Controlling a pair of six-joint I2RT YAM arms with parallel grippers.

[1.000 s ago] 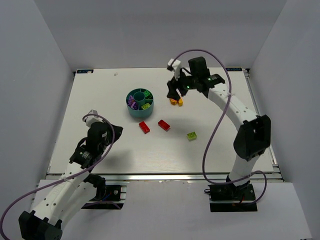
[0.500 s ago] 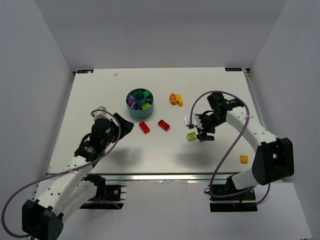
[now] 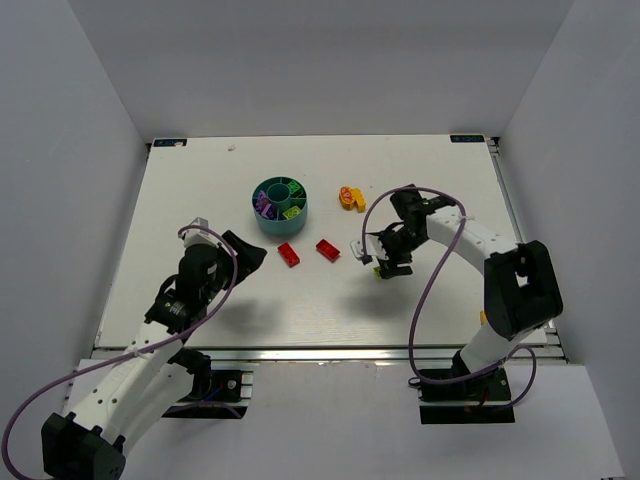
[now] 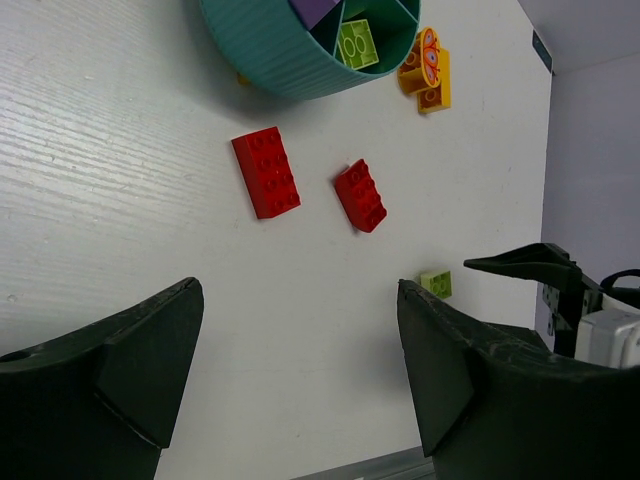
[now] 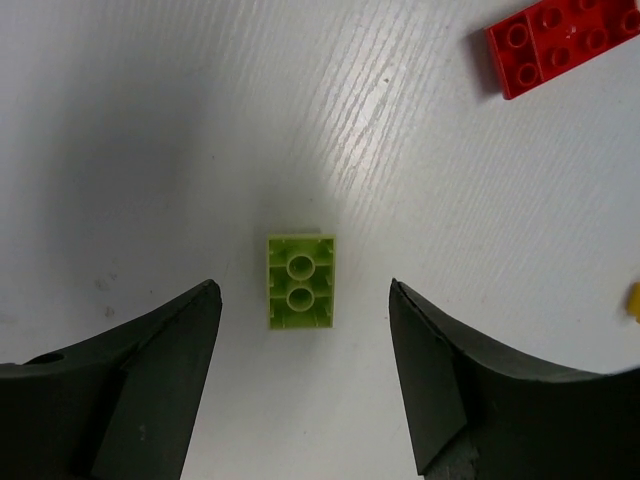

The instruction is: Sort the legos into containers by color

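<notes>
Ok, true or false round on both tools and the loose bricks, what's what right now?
1. The right tool is open, lined up on the loose lime green brick. True.
2. The left tool grips a red brick. False: it is open and empty; both red bricks lie on the table.
3. The orange pieces are in the teal bowl. False: they lie on the table beside it.
4. One bowl compartment holds a lime green brick. True.

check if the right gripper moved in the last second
Yes: the right gripper left the orange bricks, moving toward the near edge, now open above the lime brick.
</notes>
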